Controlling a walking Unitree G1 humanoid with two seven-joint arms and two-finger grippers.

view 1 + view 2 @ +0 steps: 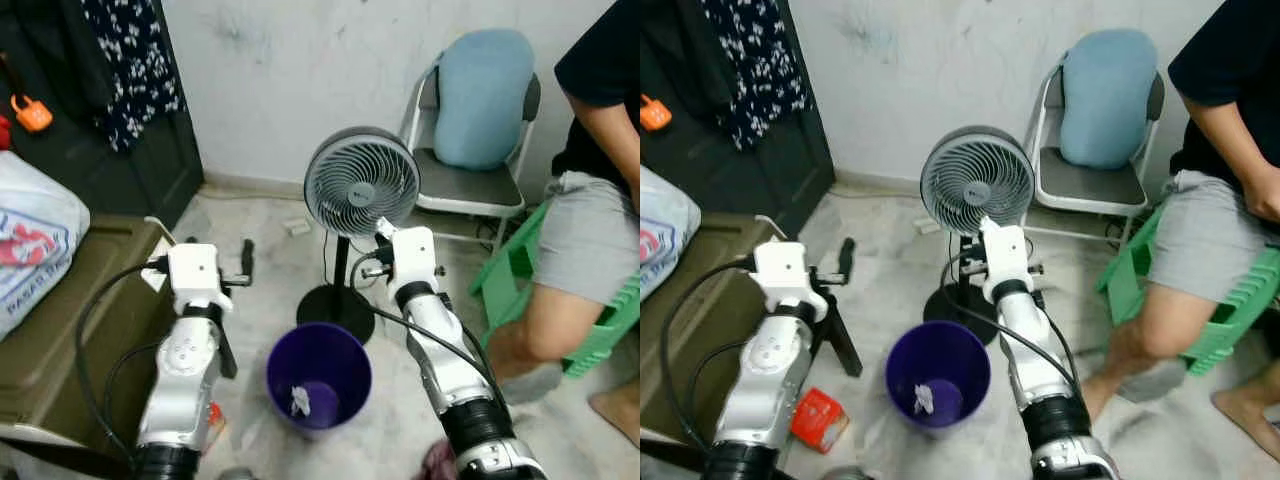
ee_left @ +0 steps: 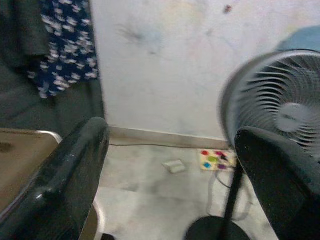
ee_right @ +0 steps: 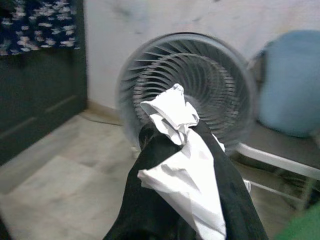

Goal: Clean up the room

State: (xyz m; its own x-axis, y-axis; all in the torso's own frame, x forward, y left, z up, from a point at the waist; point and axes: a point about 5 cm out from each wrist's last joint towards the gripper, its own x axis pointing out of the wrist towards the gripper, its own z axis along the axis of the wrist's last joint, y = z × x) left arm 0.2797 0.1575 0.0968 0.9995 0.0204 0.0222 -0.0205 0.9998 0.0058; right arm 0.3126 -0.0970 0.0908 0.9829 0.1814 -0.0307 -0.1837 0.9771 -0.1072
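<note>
A purple bin stands on the floor between my two arms, with a crumpled white paper lying inside it. My right gripper is raised in front of the fan, beyond the bin and to its right, and is shut on another crumpled white paper. My left gripper is held up left of the bin, open wide, with nothing between its fingers. A small red packet lies on the floor by my left arm.
A grey standing fan is just behind the bin. Behind it stands a chair with a blue cushion. A person sits on a green stool at right. An olive trunk with a white bag is at left.
</note>
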